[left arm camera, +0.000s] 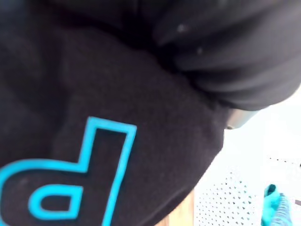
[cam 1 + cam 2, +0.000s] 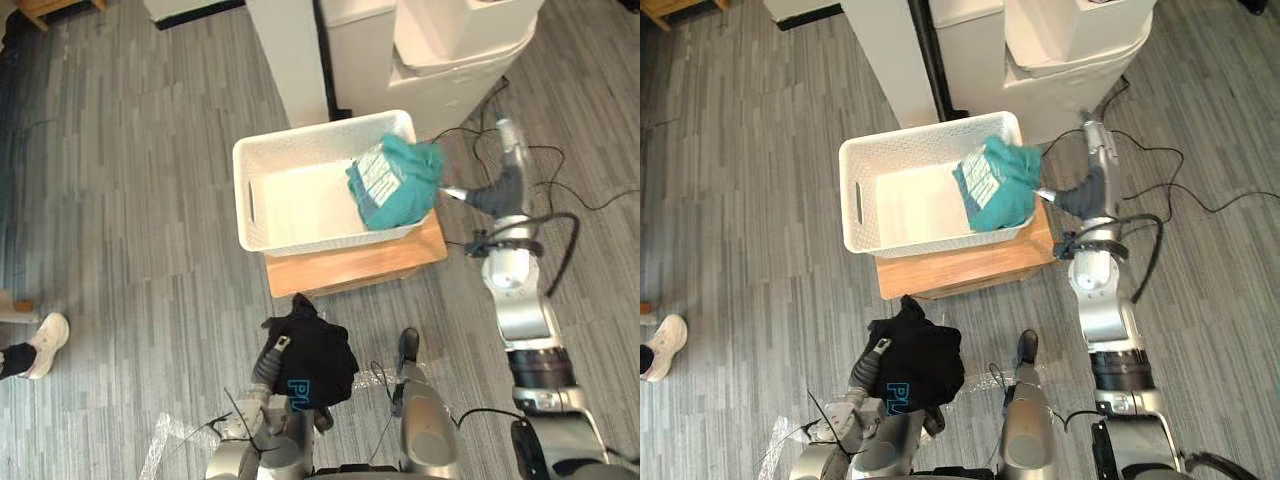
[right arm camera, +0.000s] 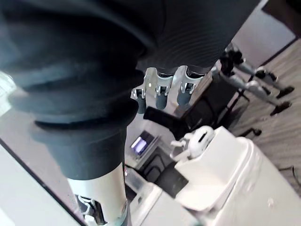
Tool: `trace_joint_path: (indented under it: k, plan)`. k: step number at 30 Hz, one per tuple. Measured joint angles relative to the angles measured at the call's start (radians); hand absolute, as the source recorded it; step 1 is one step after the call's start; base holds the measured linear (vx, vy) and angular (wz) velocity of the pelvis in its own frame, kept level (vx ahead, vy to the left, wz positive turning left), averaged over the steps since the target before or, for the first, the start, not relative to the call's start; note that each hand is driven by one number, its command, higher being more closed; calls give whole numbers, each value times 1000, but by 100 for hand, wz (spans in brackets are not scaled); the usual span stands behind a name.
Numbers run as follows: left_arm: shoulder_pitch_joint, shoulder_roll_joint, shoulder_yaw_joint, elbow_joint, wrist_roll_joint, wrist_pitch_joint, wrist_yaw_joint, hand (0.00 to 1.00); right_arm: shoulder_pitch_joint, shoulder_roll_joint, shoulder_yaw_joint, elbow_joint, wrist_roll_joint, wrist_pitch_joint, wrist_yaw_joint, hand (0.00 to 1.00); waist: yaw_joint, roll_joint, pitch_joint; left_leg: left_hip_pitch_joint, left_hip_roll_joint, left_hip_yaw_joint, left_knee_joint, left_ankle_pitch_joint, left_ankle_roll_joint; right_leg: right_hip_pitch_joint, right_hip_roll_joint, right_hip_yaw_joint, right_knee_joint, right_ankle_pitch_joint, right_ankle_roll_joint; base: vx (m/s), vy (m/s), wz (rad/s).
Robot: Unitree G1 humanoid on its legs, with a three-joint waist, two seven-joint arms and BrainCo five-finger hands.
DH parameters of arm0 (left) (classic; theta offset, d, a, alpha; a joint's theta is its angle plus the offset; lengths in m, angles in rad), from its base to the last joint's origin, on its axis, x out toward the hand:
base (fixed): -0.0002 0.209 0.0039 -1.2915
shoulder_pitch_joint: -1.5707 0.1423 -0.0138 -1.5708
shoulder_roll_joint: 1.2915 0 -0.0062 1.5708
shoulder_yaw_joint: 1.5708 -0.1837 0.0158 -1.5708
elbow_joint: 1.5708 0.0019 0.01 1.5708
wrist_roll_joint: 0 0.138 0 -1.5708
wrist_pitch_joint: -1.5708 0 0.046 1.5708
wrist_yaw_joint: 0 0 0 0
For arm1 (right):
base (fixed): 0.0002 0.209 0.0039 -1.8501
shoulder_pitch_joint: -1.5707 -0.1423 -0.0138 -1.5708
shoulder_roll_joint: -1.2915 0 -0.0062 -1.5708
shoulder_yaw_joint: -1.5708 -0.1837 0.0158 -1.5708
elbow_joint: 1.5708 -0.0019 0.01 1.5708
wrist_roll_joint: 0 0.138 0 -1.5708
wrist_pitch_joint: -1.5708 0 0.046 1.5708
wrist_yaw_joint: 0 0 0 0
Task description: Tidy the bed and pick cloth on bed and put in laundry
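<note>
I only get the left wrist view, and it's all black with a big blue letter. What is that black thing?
Observer: It's a black garment bunched over the left hand, close to the robot's body.
Operator: Where's the laundry basket?
Observer: The white basket sits straight ahead on a low wooden stand.
Operator: Is anything in it yet?
Observer: A teal cloth lies at its right end, partly over the rim, and the right hand is beside it, open and empty.
</note>
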Motion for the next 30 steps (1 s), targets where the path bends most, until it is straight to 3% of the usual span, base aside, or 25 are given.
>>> trace_joint_path:
  k: [5,10,14,19,22,25,30]
  plan:
    - [0,2,13,-7,24,0,23,100,1,10,36,-29,-192,23,-34,0,-4,-1,-5,13,5,11,4,-3,0,11,7,7,-9,1,-1,14,-25,-6]
    - [1,2,25,-35,42,0,44,100,54,9,-34,-11,-202,38,-71,0,5,-2,-29,12,18,-5,18,-4,-3,32,16,-6,-18,3,-3,23,-17,8]
    - [-15,3,112,-218,42,3,55,100,218,12,-187,94,-149,55,-92,0,2,-1,-52,20,14,-32,17,-6,-4,63,11,-37,-21,-3,3,30,-4,22]
    - [-183,105,309,-404,29,-62,112,100,438,64,-282,416,-26,57,-77,0,-18,6,-92,40,11,-54,2,-11,-2,99,9,-60,-20,-17,2,3,3,15]
    - [-307,162,323,-411,6,-123,162,100,487,100,-282,646,25,55,-35,0,-38,12,-105,83,10,-30,-13,-11,-3,131,9,-59,-21,-26,8,2,5,0]
    - [-440,197,275,-403,0,-144,191,100,500,128,-327,871,106,48,13,0,-52,16,-135,94,4,-25,-14,-13,-4,150,8,-56,-31,-28,11,8,1,-2]
    - [-573,218,238,-394,0,-160,204,100,580,147,-369,911,137,53,82,0,-77,19,-158,129,0,0,-14,-27,-6,170,7,-31,-40,-28,11,32,2,-14]
